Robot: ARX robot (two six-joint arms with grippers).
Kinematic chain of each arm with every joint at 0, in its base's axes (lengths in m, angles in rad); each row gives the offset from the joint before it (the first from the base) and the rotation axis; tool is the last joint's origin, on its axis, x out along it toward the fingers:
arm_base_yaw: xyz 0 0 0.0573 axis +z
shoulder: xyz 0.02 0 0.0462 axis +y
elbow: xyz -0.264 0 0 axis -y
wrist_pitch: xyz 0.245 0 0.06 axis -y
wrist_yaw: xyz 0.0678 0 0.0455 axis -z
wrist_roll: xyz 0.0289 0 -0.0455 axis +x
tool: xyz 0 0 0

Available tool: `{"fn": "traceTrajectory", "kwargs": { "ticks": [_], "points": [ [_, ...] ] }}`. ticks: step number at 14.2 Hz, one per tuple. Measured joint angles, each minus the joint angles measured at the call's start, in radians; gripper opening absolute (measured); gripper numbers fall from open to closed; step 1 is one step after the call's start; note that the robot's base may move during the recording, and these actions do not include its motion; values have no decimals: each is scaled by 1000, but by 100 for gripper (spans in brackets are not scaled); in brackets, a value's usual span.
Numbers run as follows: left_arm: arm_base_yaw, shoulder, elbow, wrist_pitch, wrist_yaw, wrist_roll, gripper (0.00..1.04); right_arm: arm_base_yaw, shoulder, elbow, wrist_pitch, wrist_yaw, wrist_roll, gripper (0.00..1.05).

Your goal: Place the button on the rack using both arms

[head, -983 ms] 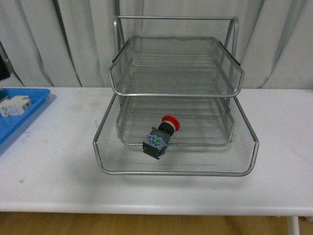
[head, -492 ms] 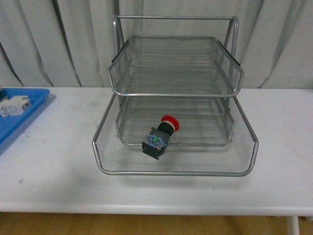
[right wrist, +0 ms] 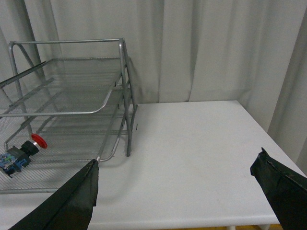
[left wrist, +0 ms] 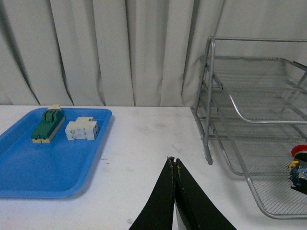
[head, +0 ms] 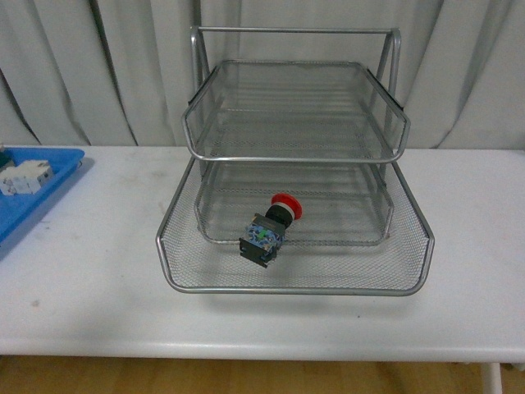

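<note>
Red-capped push-button switch with a blocky black body (head: 271, 226) lay on its side in the pulled-out bottom tray of the silver wire-mesh two-tier rack (head: 287, 290), centre of the front view.
Left gripper (left wrist: 173, 162) was clenched on nothing, right gripper (right wrist: 177, 160) spread wide; both stood clear of the rack. Risk, as I judge it: sliding that tray in carelessly could roll the button or jam its cap against the upper tray's front wall.
</note>
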Motion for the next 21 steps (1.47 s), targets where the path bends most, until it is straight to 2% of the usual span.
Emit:
{"fn": "traceTrajectory", "kwargs": {
  "ticks": [9,14,16,19,21],
  "points": [
    [0,-352,-1,-340,0,0,2,0,0,0,0,0,0,98],
    [0,-454,-1,-442,0,0,2,0,0,0,0,0,0,98],
    [0,-586,0,-629,2,0,2,0,0,0,0,0,0,98],
    [0,-623,0,-629,-1,0,2,0,0,0,0,0,0,98],
    [0,-623,0,-625,1,-2,22,0,0,0,0,0,0,98]
  ]
}}
